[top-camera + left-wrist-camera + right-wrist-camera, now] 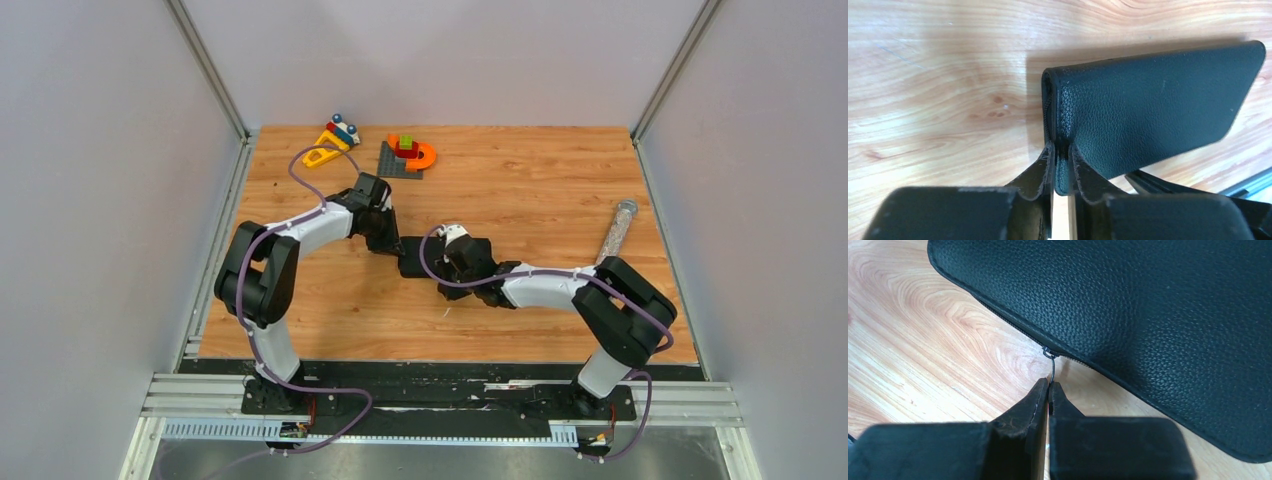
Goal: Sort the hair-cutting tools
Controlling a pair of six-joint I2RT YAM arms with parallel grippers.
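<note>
A flat black grained-leather zip pouch [413,262] lies at the middle of a wooden table [530,190]. The left gripper [1062,167] has its fingers drawn almost together, pinching one short end of the pouch at its seam. The right gripper [1049,390] has its fingers pressed tight on the thin metal zip pull [1052,371], partway along the pouch's long zipped edge.

The silver scissors and black comb appear in no view. They may be inside the pouch, but that cannot be told.

The step in hand looks like running the zip, though which way is unclear. To do it well, the right gripper should draw the pull straight along the zip line, low and level. The left gripper should anchor the end so that the pouch neither slides nor buckles. The pull is slim and could slip free if tugged sideways.
</note>
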